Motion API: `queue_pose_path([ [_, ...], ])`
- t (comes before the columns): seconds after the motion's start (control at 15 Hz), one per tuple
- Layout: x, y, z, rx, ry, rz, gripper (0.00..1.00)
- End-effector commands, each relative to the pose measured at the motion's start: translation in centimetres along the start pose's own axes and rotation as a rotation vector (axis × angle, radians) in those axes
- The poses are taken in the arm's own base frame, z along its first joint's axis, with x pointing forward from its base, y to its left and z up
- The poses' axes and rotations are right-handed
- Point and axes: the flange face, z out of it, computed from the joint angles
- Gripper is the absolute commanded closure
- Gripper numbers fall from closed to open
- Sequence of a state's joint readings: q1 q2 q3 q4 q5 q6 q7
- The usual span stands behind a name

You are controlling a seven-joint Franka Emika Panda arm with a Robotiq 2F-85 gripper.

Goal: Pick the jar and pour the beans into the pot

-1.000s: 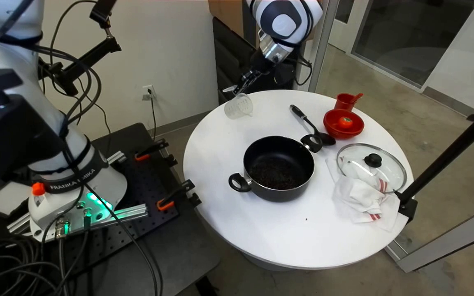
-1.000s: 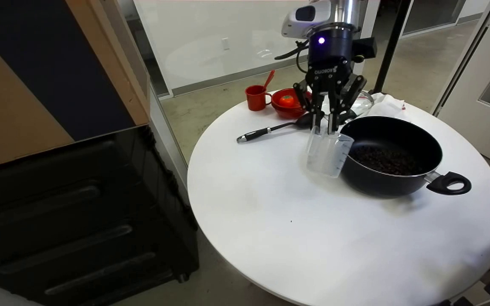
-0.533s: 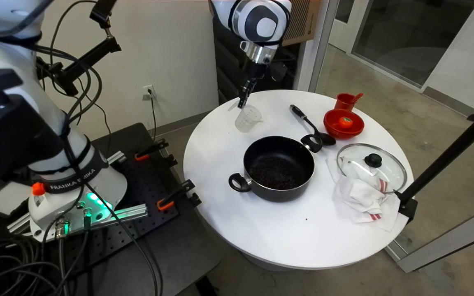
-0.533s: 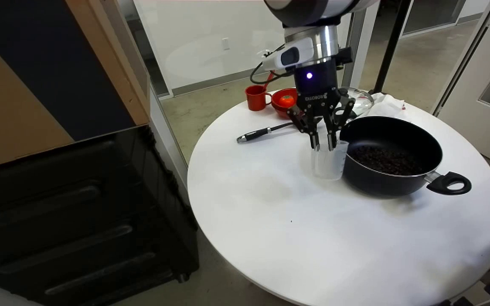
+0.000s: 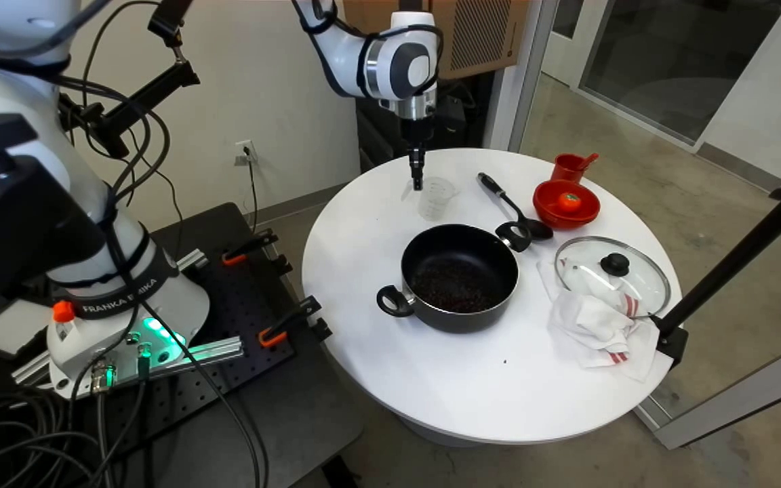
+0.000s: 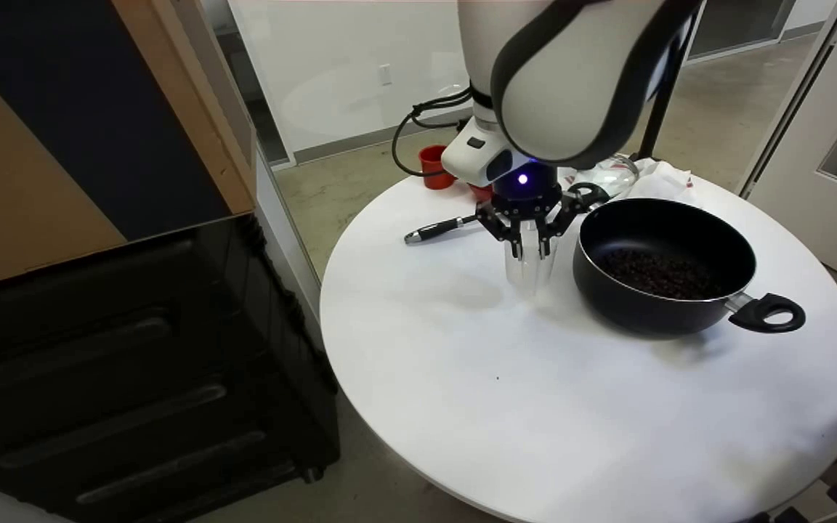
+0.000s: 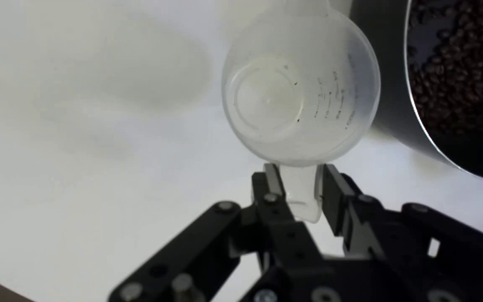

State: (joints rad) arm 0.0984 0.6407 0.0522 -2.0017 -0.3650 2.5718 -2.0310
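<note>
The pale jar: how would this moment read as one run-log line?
pincer: closed on handle of jar | jar: mouth up, beside pot, empty but for specks | beans: in pot | contact with table: unclear

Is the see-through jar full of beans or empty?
Empty except for a few dark specks: the wrist view looks into the jar; the beans lie in the pot.

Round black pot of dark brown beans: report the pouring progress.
Done: beans lie in the pot; the pale translucent jar shows only dark specks inside. In hand: the black gripper holds the jar's handle. Left: probably release; whether it's set down is unclear.
</note>
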Motion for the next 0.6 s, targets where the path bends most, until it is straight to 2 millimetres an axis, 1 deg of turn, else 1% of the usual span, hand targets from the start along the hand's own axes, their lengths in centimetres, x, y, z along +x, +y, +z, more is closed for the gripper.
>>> queue_pose_path([
  [0.0,1.3,0.2,-0.1,-0.117,-0.138,-0.076,0.93],
  [0.13,1.7,0.1,0.2,-0.194,-0.208,-0.119,0.93],
  [0.27,1.7,-0.5,0.8,-0.250,-0.274,-0.166,0.93],
  [0.53,1.5,-2.1,2.6,-0.275,-0.335,-0.196,0.93],
])
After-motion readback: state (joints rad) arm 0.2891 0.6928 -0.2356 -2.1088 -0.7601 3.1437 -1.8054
